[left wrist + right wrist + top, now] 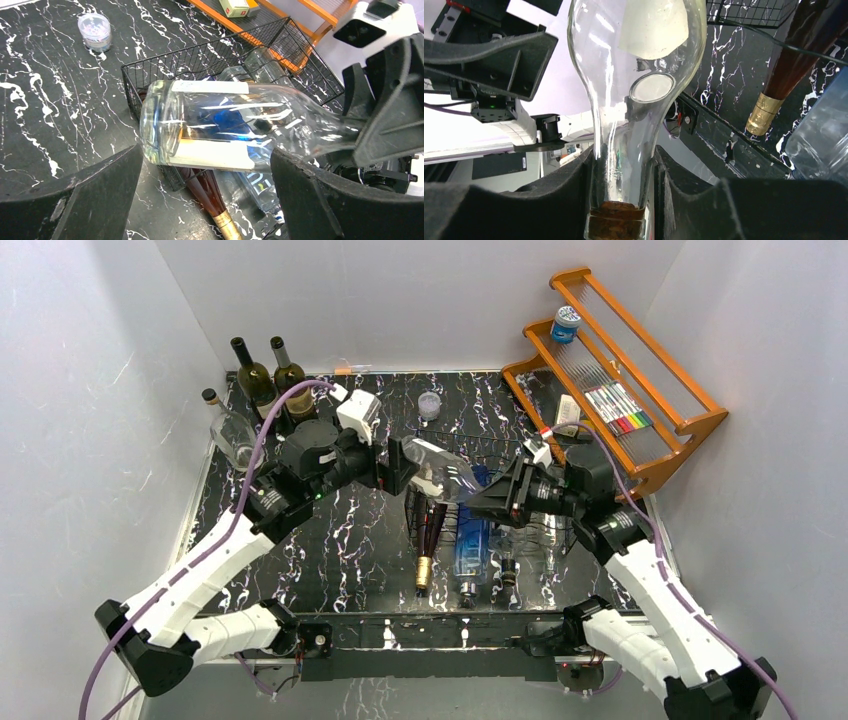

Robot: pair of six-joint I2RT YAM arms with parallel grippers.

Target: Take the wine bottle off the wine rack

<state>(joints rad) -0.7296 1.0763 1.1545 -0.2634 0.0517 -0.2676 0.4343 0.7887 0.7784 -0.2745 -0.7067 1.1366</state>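
My right gripper [624,172] is clenched on the neck of the clear wine bottle [445,477], holding it near-horizontal with its base toward the left arm, up off the wine rack [200,57] so it won't snag wire. Left gripper [207,152] gapes wide, the bottle body still beyond its fingertips. I read that as a handover setup, but can't tell if the pads touch glass. Gold-foiled dark bottle [428,540] and blue bottle [472,545] lie in the rack

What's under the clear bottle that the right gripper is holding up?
The black wire rack, with a dark gold-necked bottle and a blue bottle lying in it. The clear bottle itself hides part of the rack's floor.
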